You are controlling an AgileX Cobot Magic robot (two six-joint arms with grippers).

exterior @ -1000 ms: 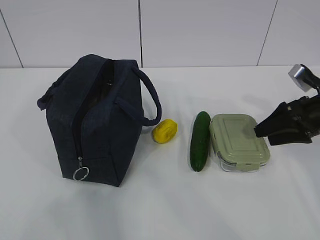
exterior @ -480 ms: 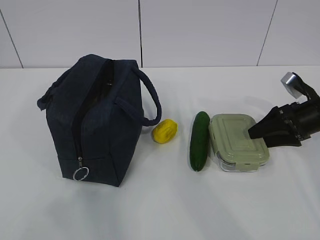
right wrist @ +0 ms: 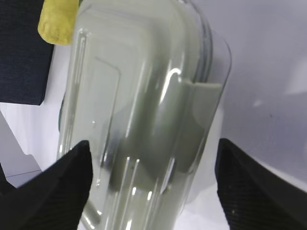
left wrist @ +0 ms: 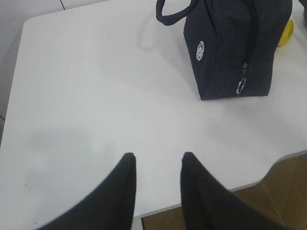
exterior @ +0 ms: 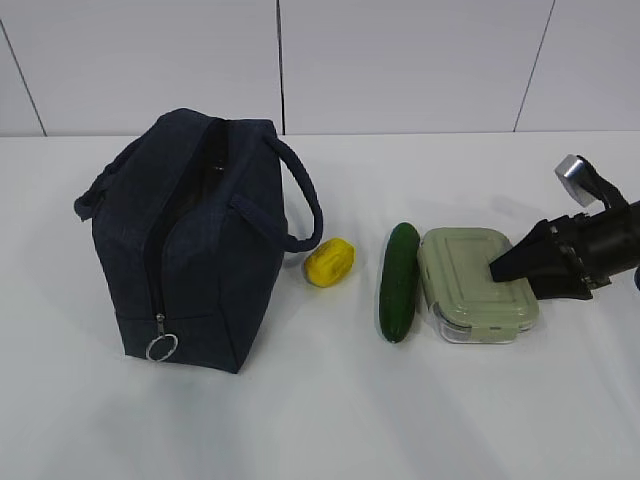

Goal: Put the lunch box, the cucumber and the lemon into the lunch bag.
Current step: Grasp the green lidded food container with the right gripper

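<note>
A: Far left of the right claw [exterior: 498,270], item one: the lunch bag [exterior: 190,240], dark navy, boxy, upright on the tabletop [exterior: 320,410], loop handles out, its top seam parted along the zipper, silver ring pull hanging low.

B: Next rightward?

A: The lemon [exterior: 330,262], small, bright yellow, just beside the bag's handle. Then the cucumber [exterior: 399,281], dark green, smooth, slightly curved, lying just left of the lunch box [exterior: 477,285], close enough that contact cannot be ruled out. The box: clear body, pale green snap lid, rounded corners, directly under the right claw.

B: Claw states?

A: Right claw released, jaws spread wide to either side of the box's end, nothing gripped yet. Left claw [left wrist: 157,163] partly parted, empty, hovering over bare tabletop, the bag well ahead of it.

B: Hazards?

A: Judged: smooth walls may slip from the pads; a skewed closure could shove the box into the cucumber and roll it. The bag's narrow mouth may catch the box.
</note>
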